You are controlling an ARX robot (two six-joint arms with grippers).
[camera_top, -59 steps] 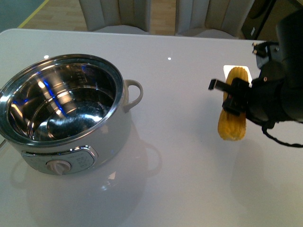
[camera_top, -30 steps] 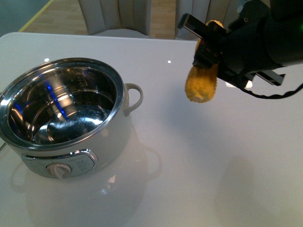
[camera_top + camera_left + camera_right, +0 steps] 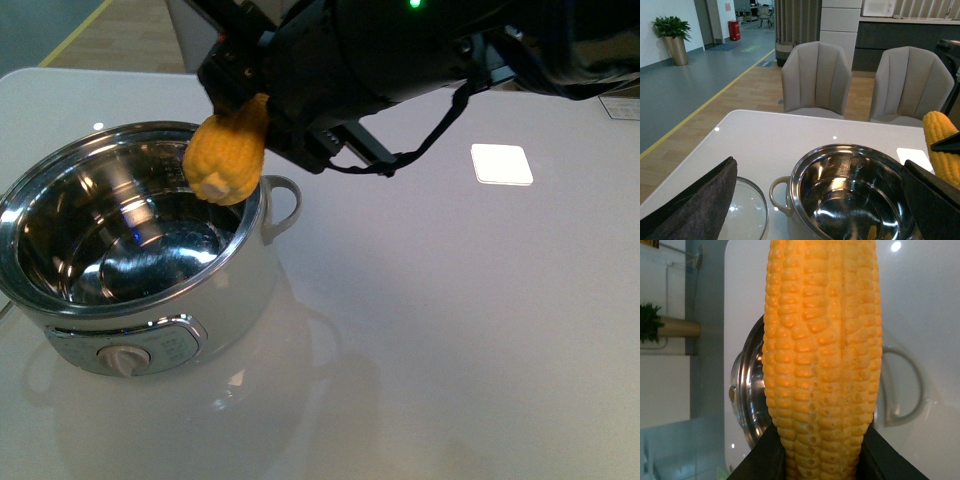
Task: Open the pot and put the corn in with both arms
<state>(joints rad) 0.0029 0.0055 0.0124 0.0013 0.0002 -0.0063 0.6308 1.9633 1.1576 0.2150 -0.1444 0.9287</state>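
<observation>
I have the right end effector (image 3: 245,95) clenched on the corn (image 3: 225,155), gripping the cob by its upper end. In the front view the arm reaches in from the upper right of the frame to the upper centre. The cob hangs blunt end down over the right-hand part of the pot's rim, clear of the steel and not touching it. The right wrist view is almost filled by the cob. Its rows of kernels run up the middle of the frame, and two dark fingers (image 3: 765,462) press against it at the bottom edge. The pot's rim and a loop handle show behind it.

The pot (image 3: 235,290) sits on the white desk (image 3: 450,330) at the left of the front view. It is open, and its shiny inner bowl holds nothing I can make out but reflections. The dial (image 3: 125,355) faces the bottom edge, and one side handle (image 3: 283,205) points toward the centre of the frame.

The left end effector (image 3: 820,165) is released. Its dark fingers (image 3: 695,200) sit far apart in the lower corners of the left wrist view, with the pot between them. In that view the glass lid (image 3: 747,210) lies flat on the desk at lower left, just beside the pot and partly behind one finger. The corn shows at the right edge, above the rim.

A bright white rectangle (image 3: 500,163) lies on the desk at the right of the front view, well apart from the pot.
</observation>
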